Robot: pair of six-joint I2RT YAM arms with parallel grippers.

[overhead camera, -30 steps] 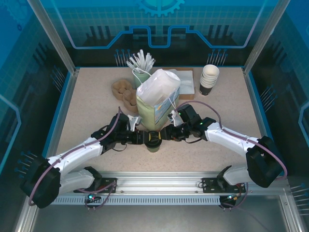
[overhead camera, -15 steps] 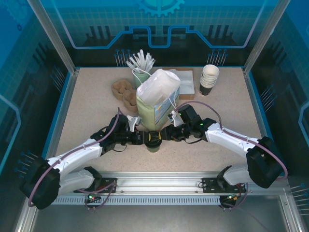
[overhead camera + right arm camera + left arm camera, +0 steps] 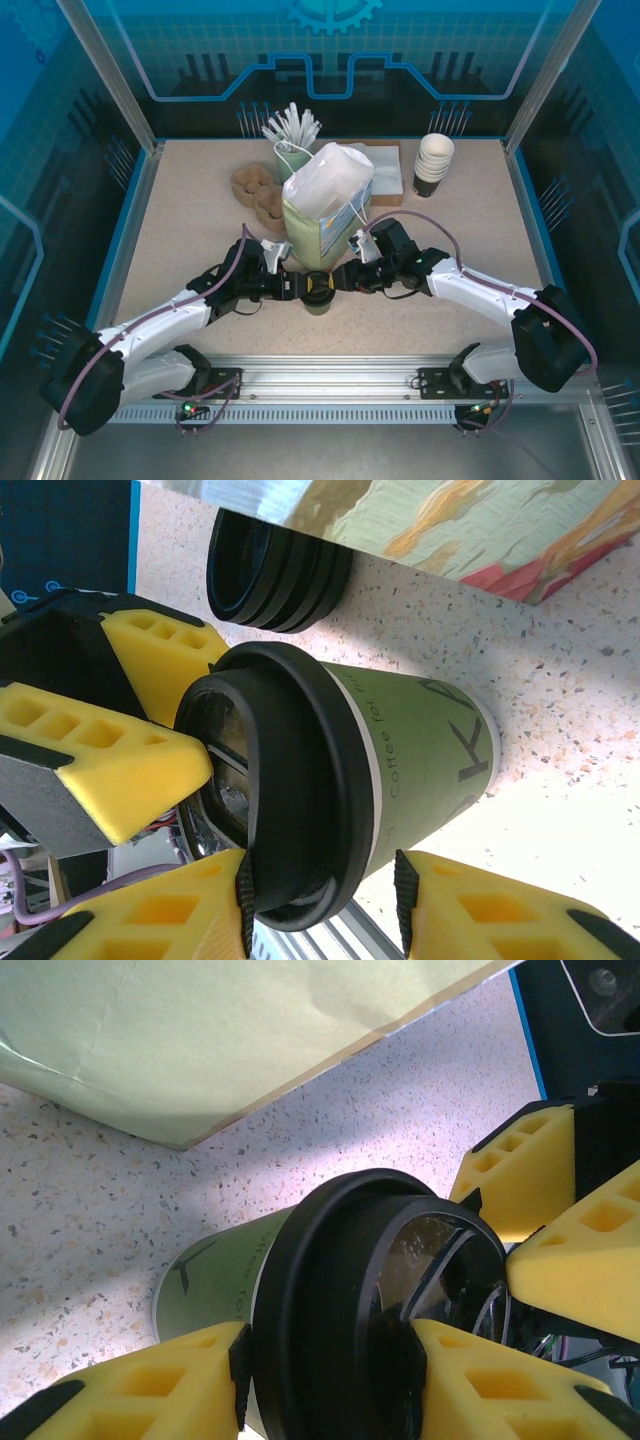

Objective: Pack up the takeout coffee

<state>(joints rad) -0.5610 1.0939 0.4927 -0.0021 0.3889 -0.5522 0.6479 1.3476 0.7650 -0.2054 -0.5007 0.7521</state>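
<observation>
Both arms stretch low and inward from their bases, elbows bowed outward, so the two wrists sit almost nose to nose at the middle. The left gripper [image 3: 303,288] and the right gripper [image 3: 338,281] face each other. Each has its yellow fingers [image 3: 150,1385] partly closed, pinching the takeout coffee [image 3: 319,293] at its lid from opposite sides.

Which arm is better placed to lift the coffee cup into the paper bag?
Marginally the right. The left gripper and right gripper both clasp the takeout coffee at its lid, but the right arm sits beside the near corner of the paper bag, so its lift is probably shorter.
</observation>
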